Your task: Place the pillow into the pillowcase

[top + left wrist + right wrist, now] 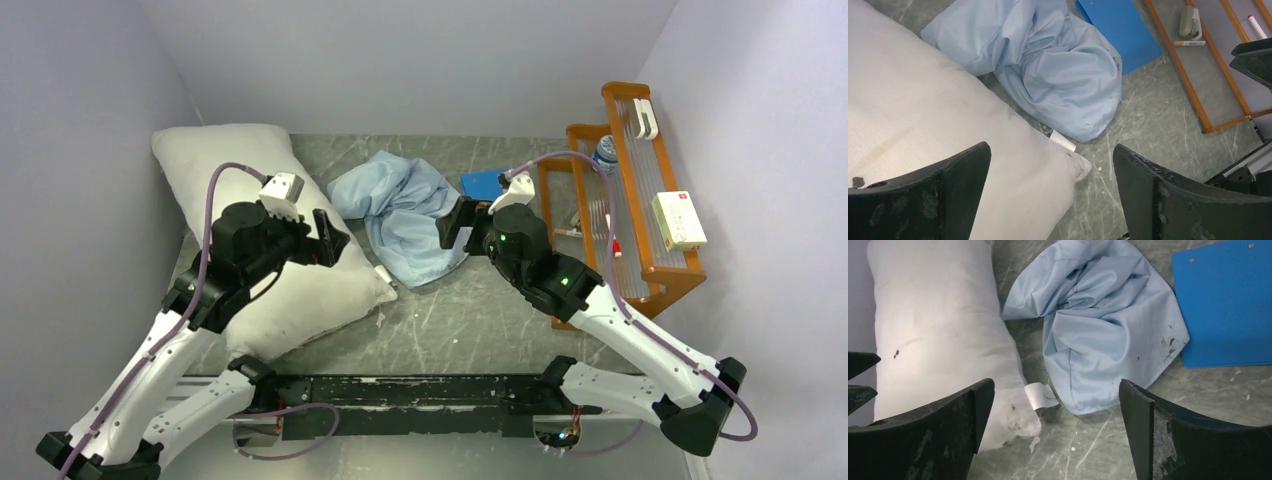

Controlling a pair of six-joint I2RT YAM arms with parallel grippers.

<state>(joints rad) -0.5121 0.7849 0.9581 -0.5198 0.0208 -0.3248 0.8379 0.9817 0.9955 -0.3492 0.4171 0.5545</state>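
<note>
The off-white pillow lies along the table's left side, its near-right corner and tag close to the pillowcase. It also shows in the left wrist view and the right wrist view. The light blue pillowcase lies crumpled and flat at the table's middle, also in the left wrist view and the right wrist view. My left gripper hovers open and empty over the pillow's near-right part. My right gripper hovers open and empty at the pillowcase's right edge.
A flat darker-blue square lies right of the pillowcase. An orange wooden rack with small items stands at the right. Grey walls close in the left, back and right. Bare grey tabletop lies in front of the pillowcase.
</note>
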